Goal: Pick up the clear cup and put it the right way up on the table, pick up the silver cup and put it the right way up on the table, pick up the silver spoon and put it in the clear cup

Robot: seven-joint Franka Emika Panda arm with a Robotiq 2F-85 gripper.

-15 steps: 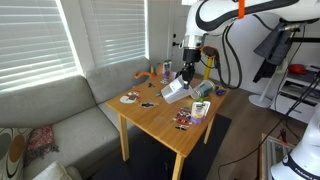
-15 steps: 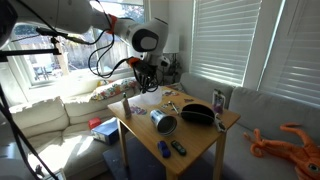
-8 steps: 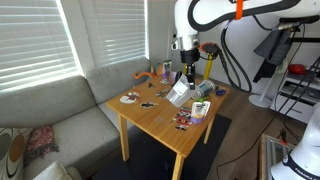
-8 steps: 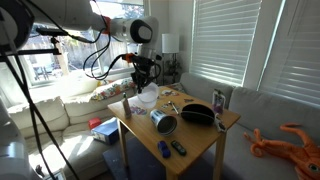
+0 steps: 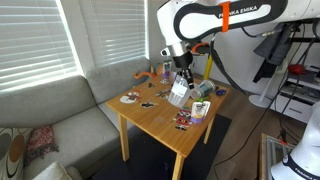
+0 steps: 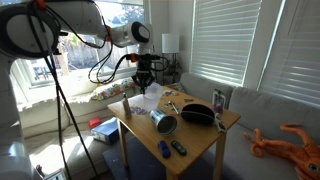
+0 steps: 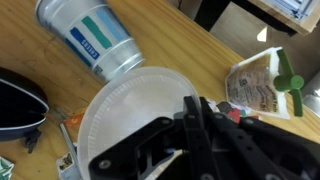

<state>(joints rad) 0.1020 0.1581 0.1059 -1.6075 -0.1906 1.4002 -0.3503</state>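
My gripper (image 5: 180, 78) is shut on the rim of the clear cup (image 5: 179, 94), a wide translucent cup held tilted just above the wooden table (image 5: 158, 125). Both also show in an exterior view, the gripper (image 6: 145, 82) above the cup (image 6: 148, 100). In the wrist view the cup's open mouth (image 7: 125, 110) faces the camera, with my fingers (image 7: 195, 125) clamped on its edge. The silver cup (image 6: 163, 122) lies on its side on the table (image 6: 203, 140); in the wrist view it lies (image 7: 92, 40) beyond the clear cup. I cannot pick out the silver spoon for sure.
A black case (image 6: 197, 115) lies near the silver cup, also in the wrist view (image 7: 15, 100). A snack packet (image 7: 262, 85), a small box (image 5: 200, 110) and small items (image 5: 130, 98) crowd the table. A grey sofa (image 5: 60, 115) stands beside it.
The gripper has stayed closed on the clear cup, kept it off the tabletop and turned it nearly in place. The silver cup has not moved.
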